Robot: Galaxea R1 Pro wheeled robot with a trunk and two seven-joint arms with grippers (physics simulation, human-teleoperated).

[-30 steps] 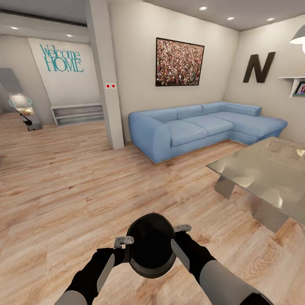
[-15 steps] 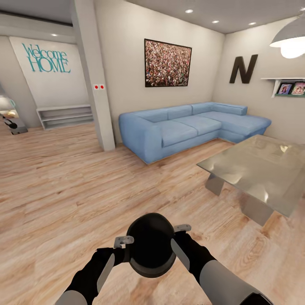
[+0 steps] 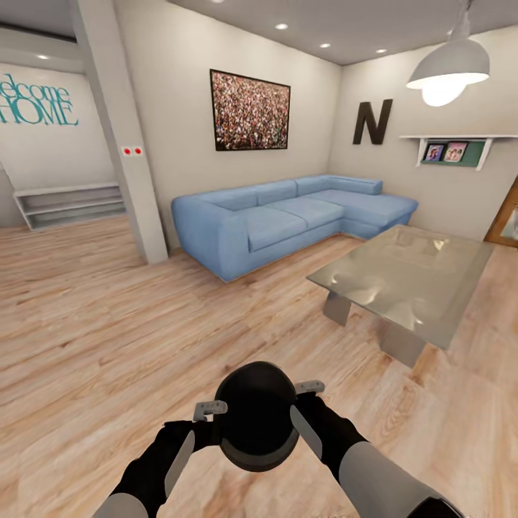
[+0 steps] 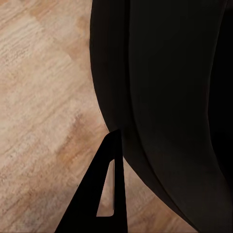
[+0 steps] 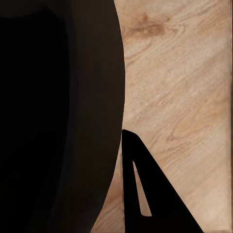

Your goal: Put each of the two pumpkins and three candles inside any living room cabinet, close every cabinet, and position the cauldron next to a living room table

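The whole head view is sliding leftward against the room since a second ago (the camera is turning, not the furniture): the blue L-shaped fabric sofa (image 3: 288, 216) and the low rectangular table with the glossy grey reflective top (image 3: 403, 277) are sitting further left in frame, and a white dome pendant lamp (image 3: 447, 68) is now hanging fully in sight. The round black cauldron (image 3: 257, 416) is keeping its place between the two arms, above the light wooden plank floor (image 3: 108, 324) and well apart from the table, on the near side of it. The left gripper (image 3: 210, 411) is pressing one finger (image 4: 104, 194) against the cauldron's side, and the right gripper (image 3: 309, 390) is doing the same from the opposite side, its finger (image 5: 145, 194) lying along the dark wall; together they are pinching the pot between them. Behind the sofa a framed crowd picture (image 3: 250, 110) is hanging on the wall, and beyond the table a black letter N (image 3: 372, 122).
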